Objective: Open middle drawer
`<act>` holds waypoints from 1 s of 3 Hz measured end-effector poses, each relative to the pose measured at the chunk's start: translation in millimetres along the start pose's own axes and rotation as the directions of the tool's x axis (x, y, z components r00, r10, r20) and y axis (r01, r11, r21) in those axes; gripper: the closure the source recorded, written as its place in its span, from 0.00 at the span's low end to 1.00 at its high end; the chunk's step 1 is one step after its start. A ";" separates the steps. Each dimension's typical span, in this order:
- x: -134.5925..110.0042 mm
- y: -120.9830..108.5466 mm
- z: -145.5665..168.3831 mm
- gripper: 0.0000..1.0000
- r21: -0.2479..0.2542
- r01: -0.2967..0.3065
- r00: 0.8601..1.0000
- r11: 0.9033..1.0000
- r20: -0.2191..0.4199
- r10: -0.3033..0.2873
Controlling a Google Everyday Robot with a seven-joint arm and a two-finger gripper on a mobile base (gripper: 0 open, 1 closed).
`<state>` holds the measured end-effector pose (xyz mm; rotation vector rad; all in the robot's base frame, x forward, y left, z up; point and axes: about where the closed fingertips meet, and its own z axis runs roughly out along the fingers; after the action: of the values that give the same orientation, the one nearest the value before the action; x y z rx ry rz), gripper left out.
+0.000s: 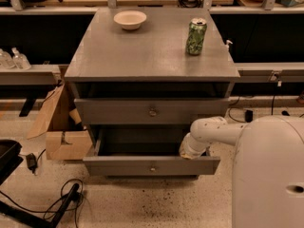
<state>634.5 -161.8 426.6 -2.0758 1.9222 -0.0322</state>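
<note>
The grey cabinet shows two drawer fronts. The upper front has a round knob and is closed. Below it, the middle drawer is pulled out, with its plain grey box open to view and its knob facing me. My white arm reaches in from the right and bends down into the right end of that drawer. The gripper sits just behind the drawer's front panel, mostly hidden by the wrist. The lowest drawer is hidden under the pulled-out one.
A white bowl and a green can stand on the cabinet top. A cardboard box leans at the cabinet's left side. Black cables lie on the floor at front left. My white body fills the lower right.
</note>
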 end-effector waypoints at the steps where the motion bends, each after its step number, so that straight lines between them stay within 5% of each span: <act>1: 3.5 20.4 -3.5 1.00 -0.026 -0.028 1.000 0.999 -0.002 0.028; 2: 3.5 20.0 -3.4 1.00 -0.026 -0.028 1.000 0.999 -0.002 0.028; 3: 0.8 42.5 -8.0 1.00 -0.109 -0.081 0.997 0.991 -0.003 0.081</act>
<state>591.6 -166.5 423.8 -2.0624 2.0477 0.0940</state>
